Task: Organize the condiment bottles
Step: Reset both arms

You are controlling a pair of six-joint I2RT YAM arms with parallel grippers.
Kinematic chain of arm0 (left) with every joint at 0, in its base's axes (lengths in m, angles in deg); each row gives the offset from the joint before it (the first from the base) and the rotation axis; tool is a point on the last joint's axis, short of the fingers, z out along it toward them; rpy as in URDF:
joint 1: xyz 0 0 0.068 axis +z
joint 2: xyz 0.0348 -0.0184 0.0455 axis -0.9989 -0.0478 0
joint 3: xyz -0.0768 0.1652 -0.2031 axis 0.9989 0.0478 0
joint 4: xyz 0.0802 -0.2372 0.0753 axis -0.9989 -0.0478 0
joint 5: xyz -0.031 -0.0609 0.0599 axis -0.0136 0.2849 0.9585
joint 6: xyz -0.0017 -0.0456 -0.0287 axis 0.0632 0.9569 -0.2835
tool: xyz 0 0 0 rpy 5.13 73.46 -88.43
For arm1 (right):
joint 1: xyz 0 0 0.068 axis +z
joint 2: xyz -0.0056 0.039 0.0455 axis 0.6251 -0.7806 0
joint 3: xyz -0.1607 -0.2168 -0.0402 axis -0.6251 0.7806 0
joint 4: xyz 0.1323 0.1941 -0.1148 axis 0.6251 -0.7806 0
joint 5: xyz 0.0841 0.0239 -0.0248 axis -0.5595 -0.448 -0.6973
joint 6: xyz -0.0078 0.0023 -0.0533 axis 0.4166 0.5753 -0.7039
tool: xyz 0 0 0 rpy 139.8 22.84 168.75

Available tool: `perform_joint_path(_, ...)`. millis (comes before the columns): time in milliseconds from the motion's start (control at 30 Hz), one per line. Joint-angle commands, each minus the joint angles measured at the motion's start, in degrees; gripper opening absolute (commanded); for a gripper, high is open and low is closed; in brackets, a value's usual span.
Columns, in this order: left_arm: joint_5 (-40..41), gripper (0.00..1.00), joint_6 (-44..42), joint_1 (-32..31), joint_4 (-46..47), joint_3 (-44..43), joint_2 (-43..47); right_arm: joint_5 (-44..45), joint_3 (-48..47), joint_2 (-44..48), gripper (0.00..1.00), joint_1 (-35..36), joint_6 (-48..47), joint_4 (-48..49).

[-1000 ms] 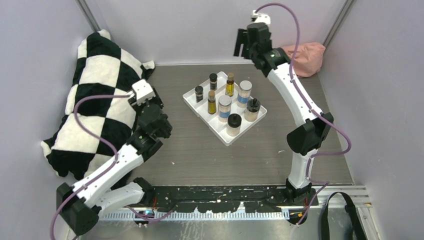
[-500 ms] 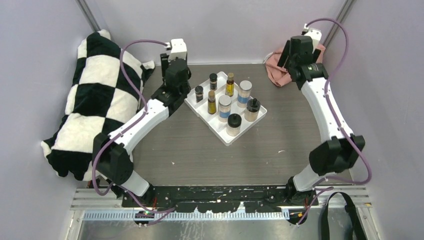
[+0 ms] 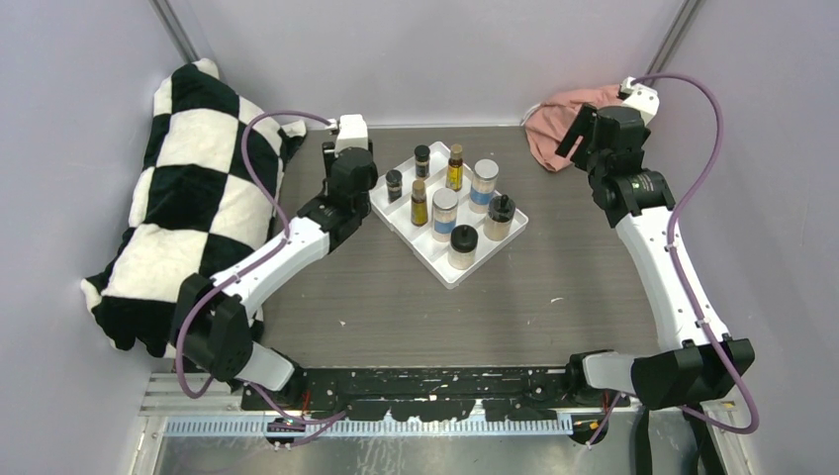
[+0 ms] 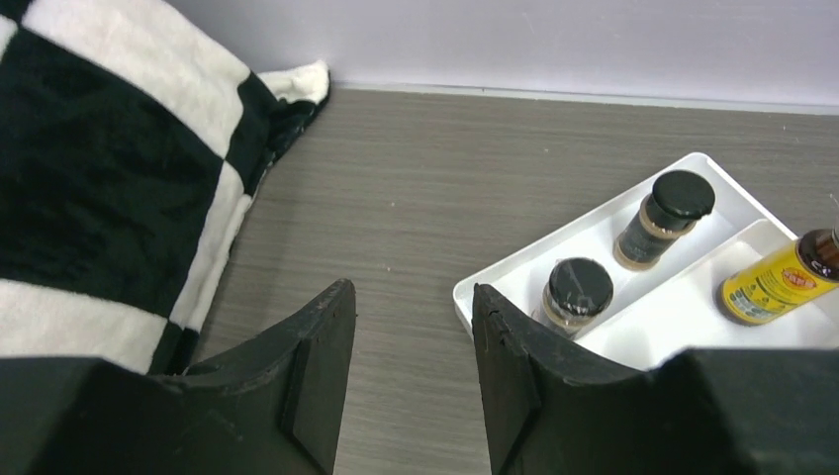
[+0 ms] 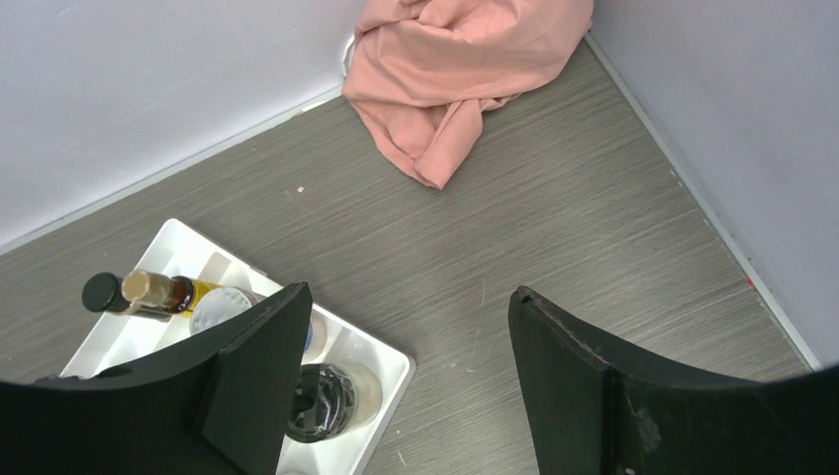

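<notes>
A white tray holds eight condiment bottles in pairs: two tiny dark ones, two slim amber bottles, two silver-lidded blue-labelled jars and two tan black-capped jars. My left gripper is open and empty just left of the tray's far left corner. In the left wrist view its jaws frame bare table, with the tiny dark bottles to the right. My right gripper is open and empty, raised right of the tray. The right wrist view shows a tan jar by its left finger.
A black-and-white checkered pillow fills the left side. A pink cloth lies in the far right corner, also in the right wrist view. Grey walls close in the back and both sides.
My left arm has unfolded from beside the pillow and reached up to the tray's left corner. My right arm has swung from behind the tray over to the right, near the pink cloth.
</notes>
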Motion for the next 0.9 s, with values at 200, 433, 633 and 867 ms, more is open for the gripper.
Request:
perform_joint_path(200, 2.0, 0.5, 7.37, -0.52, 1.07, 6.71, 9.54, -4.83, 2.94, 6.04, 0.78, 1.22, 1.89, 3.32)
perform_joint_path(433, 3.71, 0.51, 8.99, -2.02, 1.59, 8.95, 12.9, -4.63, 5.32, 7.9, 0.78, 3.47, 1.62, 3.84)
perform_joint_path(633, 5.32, 0.54, 9.64, -3.38, 1.51, 9.64, 13.44, -4.5, 5.67, 8.65, 0.78, 4.35, 1.27, 3.76)
perform_joint_path(867, 5.78, 0.58, 9.78, -3.75, 1.27, 9.72, 13.63, -4.33, 5.82, 8.97, 0.78, 5.13, 0.82, 3.67)
